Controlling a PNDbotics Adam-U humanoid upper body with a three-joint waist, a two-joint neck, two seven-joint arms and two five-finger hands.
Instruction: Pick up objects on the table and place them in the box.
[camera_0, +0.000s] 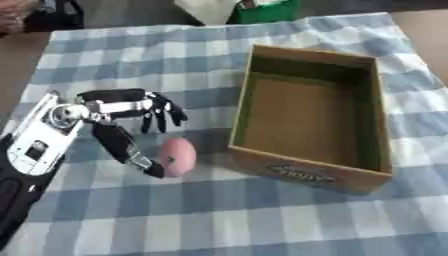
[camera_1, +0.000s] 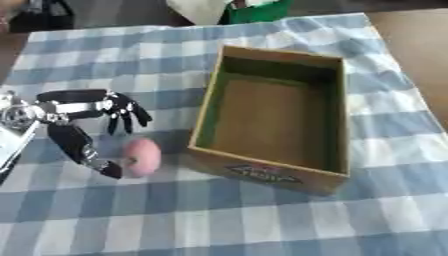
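A pink, rounded object lies on the blue-and-white checked tablecloth, just left of the box's near corner. The brown cardboard box stands open with nothing inside, right of centre. My left hand hovers over the cloth left of the pink object. Its fingers hang down relaxed above and behind the object, and its thumb stretches down to the object's left side, touching or nearly touching it. The hand is open around the object and does not grip it. My right hand shows in no view.
A green container and a pale object stand beyond the table's far edge. The checked cloth covers the table in front of the box. Bare wooden table shows at the far right.
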